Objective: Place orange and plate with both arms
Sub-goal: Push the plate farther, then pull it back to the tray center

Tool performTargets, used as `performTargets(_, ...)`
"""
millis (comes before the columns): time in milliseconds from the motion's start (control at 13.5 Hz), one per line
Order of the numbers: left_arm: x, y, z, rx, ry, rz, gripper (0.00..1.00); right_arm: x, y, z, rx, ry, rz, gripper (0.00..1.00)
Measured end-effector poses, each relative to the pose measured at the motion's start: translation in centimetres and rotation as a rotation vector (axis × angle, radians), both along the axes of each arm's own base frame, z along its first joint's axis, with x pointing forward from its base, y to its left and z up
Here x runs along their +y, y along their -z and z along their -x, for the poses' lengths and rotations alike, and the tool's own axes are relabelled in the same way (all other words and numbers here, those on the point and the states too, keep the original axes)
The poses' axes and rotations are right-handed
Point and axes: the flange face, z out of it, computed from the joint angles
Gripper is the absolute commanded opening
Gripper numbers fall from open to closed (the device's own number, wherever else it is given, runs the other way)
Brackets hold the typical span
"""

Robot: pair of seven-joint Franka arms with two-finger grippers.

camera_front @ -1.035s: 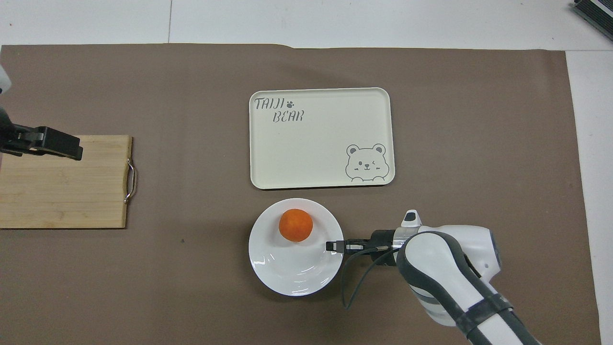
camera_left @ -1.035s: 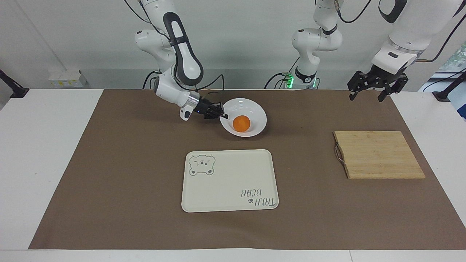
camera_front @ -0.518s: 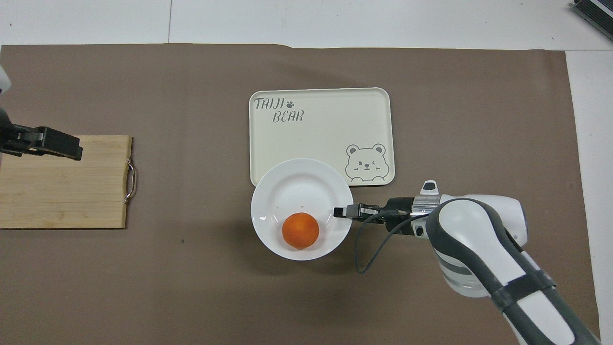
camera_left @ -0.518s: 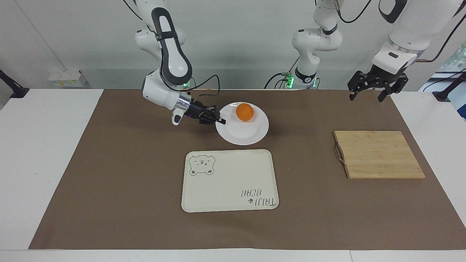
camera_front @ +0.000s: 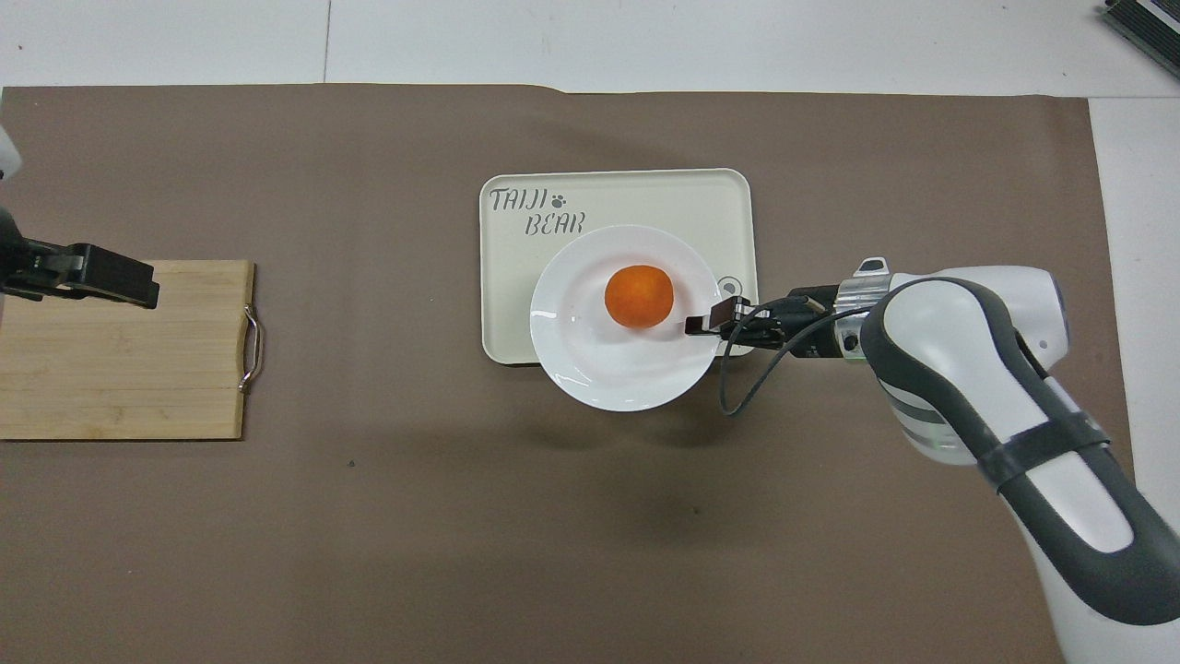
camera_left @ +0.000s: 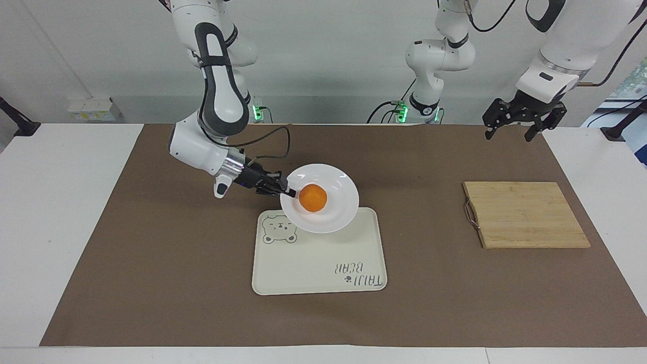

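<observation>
The right gripper [camera_left: 289, 192] pinches the plate [camera_left: 331, 215] rim at 3 o'clock, carrying the orange [camera_left: 313, 197] over the bear tray [camera_left: 323, 268]. The left gripper [camera_left: 523, 121] waits, fingers spread, above the cutting board [camera_left: 525, 215].

oranges: 1 [camera_left: 313, 197] | plates: 1 [camera_left: 338, 212] | trays: 1 [camera_left: 313, 268] | cutting boards: 1 [camera_left: 525, 215] | arms: 2 | grippers: 2
</observation>
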Motion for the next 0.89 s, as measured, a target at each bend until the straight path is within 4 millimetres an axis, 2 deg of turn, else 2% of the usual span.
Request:
performTargets(296,0.0,0.0,0.0,0.0,0.0,0.0,1.0,-2.4,-0.6,-3.6,-0.037,0.043,-0.005,0.0)
performTargets(666,0.0,0.0,0.0,0.0,0.0,0.0,1.0,-3.5,2.3,-8.0,-0.006,0.092,-0.021,0.0)
performTargets(887,0.0,0.0,0.0,0.0,0.0,0.0,1.0,-3.9,4.1,-9.1,0.027,0.118,-0.027,0.0)
